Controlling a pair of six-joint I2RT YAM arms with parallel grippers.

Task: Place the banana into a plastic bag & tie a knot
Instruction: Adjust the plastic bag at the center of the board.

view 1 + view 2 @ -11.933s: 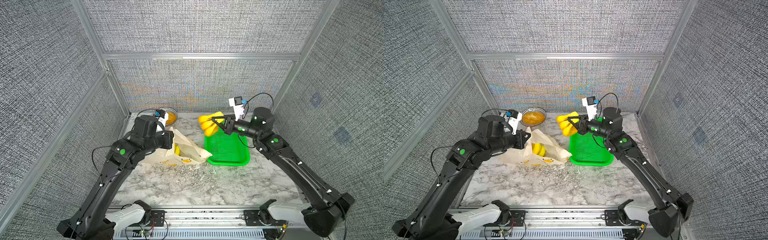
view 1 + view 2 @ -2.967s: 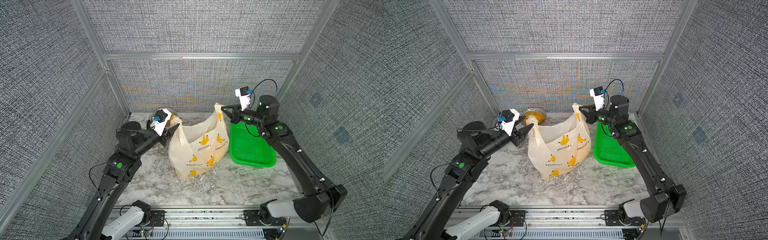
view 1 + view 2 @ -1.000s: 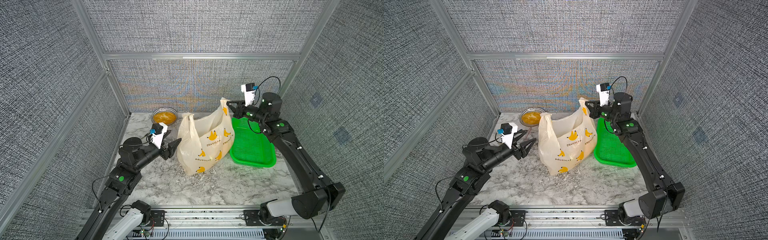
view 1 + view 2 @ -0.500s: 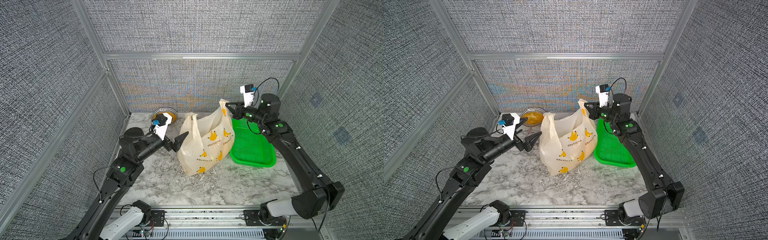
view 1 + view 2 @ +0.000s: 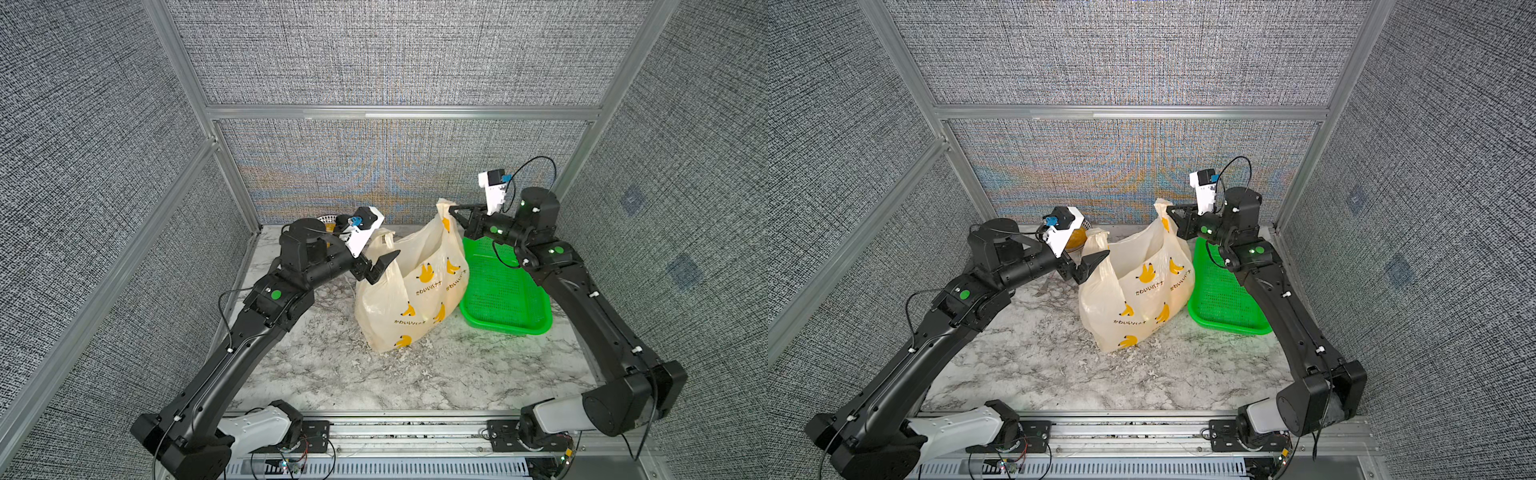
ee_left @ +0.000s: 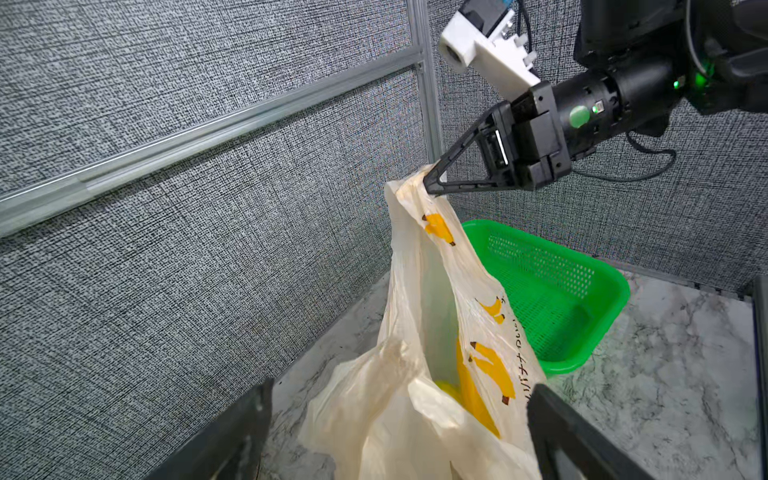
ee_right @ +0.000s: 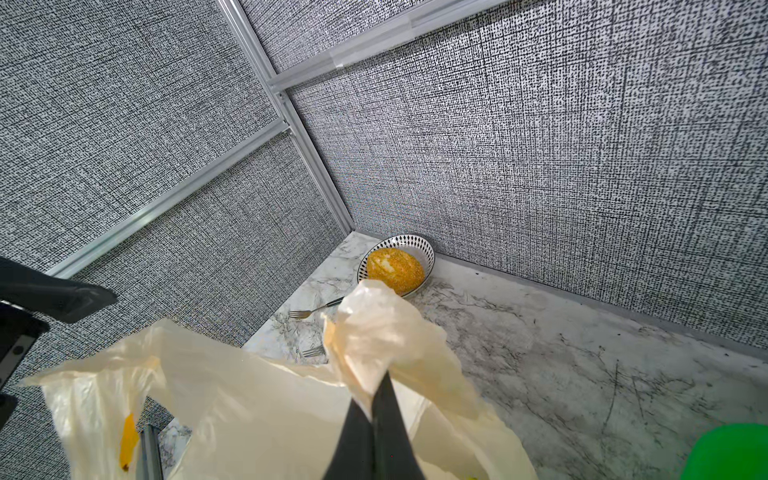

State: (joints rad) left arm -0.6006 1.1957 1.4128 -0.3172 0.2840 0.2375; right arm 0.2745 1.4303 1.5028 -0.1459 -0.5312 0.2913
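Top views first — what takes up the most room?
— Marble table (image 5: pixel 316 374), centre and lower frame. On it the plastic bag (image 5: pixel 415 299) stands upright at centre, cream with yellow banana prints, in both top views (image 5: pixel 1138 299).

Next in size?
— Green basket (image 5: pixel 503 295), right of centre, touching the bag's right side.

Right gripper?
— Right gripper (image 5: pixel 454 211), upper right of centre. Jaws pressed together on the top of one bag handle, holding it up. Left wrist view confirms: tips (image 6: pixel 430 185) pinch the bunched plastic. Right wrist view shows the two fingers (image 7: pixel 374 424) closed at lower centre with plastic between them.

Left gripper?
— Left gripper (image 5: pixel 384 266), left of centre, jaws spread wide, holding nothing. It sits just beside the bag's other handle (image 5: pixel 384 243); contact cannot be told.

Bag contents?
— Yellow shows inside through the mouth (image 6: pixel 446 388) in the left wrist view. Handles untied.

Smaller items?
— Patterned bowl (image 7: pixel 399 266) with a round orange bun, far corner; fork (image 7: pixel 316 309) beside it.
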